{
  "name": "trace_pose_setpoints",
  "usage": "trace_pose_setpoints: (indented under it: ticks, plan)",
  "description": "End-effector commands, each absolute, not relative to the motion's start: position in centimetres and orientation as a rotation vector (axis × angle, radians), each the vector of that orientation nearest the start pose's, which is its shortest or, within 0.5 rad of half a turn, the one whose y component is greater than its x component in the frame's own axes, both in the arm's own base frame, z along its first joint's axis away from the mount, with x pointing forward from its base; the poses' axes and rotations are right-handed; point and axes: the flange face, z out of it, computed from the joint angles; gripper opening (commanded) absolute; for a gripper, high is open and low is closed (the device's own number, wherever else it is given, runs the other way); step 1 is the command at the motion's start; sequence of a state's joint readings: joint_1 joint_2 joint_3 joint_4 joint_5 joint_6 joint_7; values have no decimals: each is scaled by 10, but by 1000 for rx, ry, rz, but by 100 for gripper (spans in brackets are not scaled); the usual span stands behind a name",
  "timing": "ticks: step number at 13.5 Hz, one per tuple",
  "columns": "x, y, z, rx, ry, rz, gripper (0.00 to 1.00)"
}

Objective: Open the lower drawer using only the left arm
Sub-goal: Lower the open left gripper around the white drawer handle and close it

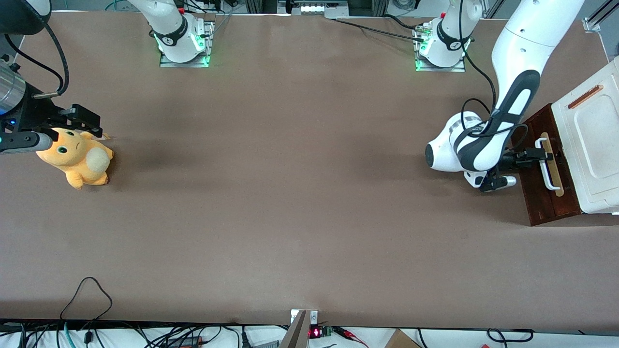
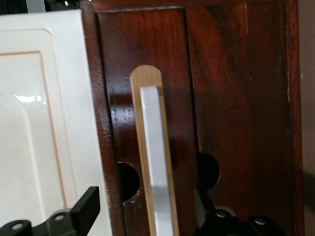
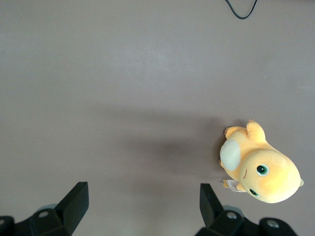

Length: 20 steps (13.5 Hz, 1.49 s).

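The lower drawer (image 1: 540, 205) shows its dark reddish-brown front (image 2: 236, 98) at the working arm's end of the table, below the white cabinet top (image 1: 592, 145). A white bar handle (image 1: 550, 180) runs along a tan strip (image 2: 140, 78) on that front. The left arm (image 1: 512, 111) reaches down to it. Its gripper (image 1: 544, 155) is open and sits at the end of the handle (image 2: 153, 128) farther from the front camera. In the left wrist view the gripper (image 2: 143, 211) straddles the bar, one black finger (image 2: 86, 209) on each side, with a gap between each and the bar.
The white cabinet top (image 2: 39, 123) has a recessed panel and an orange slot (image 1: 585, 96). A yellow plush toy (image 1: 77, 157) lies at the parked arm's end. Cables (image 1: 87, 299) trail over the table edge nearest the front camera. Both arm bases (image 1: 440, 46) stand along the table edge farthest from it.
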State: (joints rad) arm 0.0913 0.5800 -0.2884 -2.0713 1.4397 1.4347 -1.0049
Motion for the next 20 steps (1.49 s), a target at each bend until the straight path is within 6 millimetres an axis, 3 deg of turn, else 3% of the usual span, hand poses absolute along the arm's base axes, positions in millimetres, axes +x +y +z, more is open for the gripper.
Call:
trace_pose_setpoints:
  ticks: [1,5,20]
  plan:
    - [531,15,170,-1640,38,69,80]
    - [533,29,167,-1617,44,66,69]
    - [534,43,158,-1598,60,64,47]
